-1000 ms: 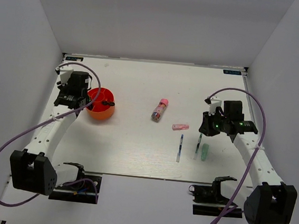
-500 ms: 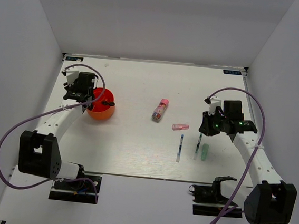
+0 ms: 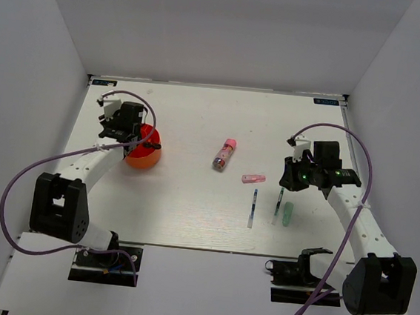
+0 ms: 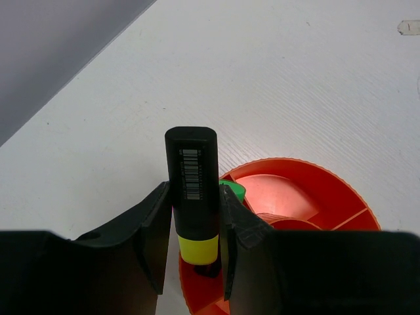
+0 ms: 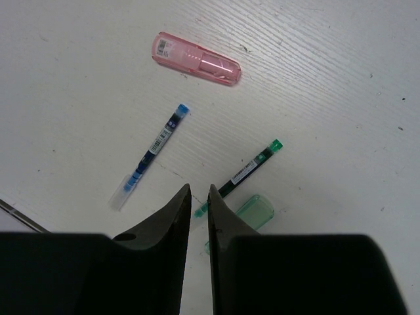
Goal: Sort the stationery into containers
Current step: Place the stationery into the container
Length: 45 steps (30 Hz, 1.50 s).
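Note:
My left gripper is shut on a black highlighter with a yellow cap. It holds it cap-down over the left edge of the round red-orange organiser, also in the left wrist view. A green cap shows inside the organiser. My right gripper is shut and empty. It hovers above a green pen and a pale-green cap. A blue pen and a pink eraser lie beyond it. A pink-capped glue stick lies at mid-table.
A black item sticks out of the organiser. The blue pen, green pen, pale-green cap and eraser lie close together right of centre. White walls enclose the table on three sides.
My left gripper has swung from the organiser's left side down and to the right, carrying the highlighter over its rim. The right arm has not moved.

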Available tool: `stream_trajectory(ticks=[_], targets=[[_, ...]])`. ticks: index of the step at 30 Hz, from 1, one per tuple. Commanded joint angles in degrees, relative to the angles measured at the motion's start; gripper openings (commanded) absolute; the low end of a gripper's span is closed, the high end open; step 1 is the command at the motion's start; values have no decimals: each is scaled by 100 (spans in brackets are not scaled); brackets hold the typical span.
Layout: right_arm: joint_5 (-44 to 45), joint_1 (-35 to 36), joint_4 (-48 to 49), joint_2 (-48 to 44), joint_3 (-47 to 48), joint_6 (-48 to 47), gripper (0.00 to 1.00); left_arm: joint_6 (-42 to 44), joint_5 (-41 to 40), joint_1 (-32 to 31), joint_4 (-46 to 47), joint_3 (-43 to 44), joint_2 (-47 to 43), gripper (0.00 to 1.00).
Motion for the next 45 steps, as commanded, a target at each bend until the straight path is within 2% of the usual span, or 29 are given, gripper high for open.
stream_trajectory(ticks=[1,17,20,21,23,27,28,32,36,39,40,41,43,44,45], targets=[[9,-3,132,24,-26,-66,19,-70,-225,-58,156,42,18,0],[8,-3,124,103,-35,-84,21,-281,-357,-180,174,59,238,0],[17,-3,123,85,-26,-84,24,-439,-349,-233,-54,42,238,17],[0,6,115,85,-26,-84,27,-439,-357,-259,-63,16,229,30],[8,6,115,94,-26,-75,29,-430,-357,-277,-90,7,194,42],[0,-3,115,85,-26,-75,29,-465,-349,-286,-212,7,176,52],[0,-12,123,77,-18,-75,31,-483,-349,-286,-222,15,176,57],[0,-3,115,50,-26,-75,31,-527,-322,-295,-327,59,141,60],[-18,-3,97,41,-26,-75,33,-536,-331,-321,-441,94,-8,60],[-44,-3,106,41,-44,-163,44,-475,-313,-418,-582,130,-358,42],[-53,14,123,76,-44,-215,46,-431,-287,-496,-652,121,-577,33],[-53,6,115,111,-44,-242,46,-195,-226,-497,-705,129,-710,15],[-62,14,62,225,9,-382,43,-10,361,-558,-1089,121,-1348,6],[-45,41,18,365,87,-409,36,139,642,-585,-1118,77,-1527,6],[-36,32,-130,514,149,-461,35,445,1871,-585,-1118,-228,-1720,12]])
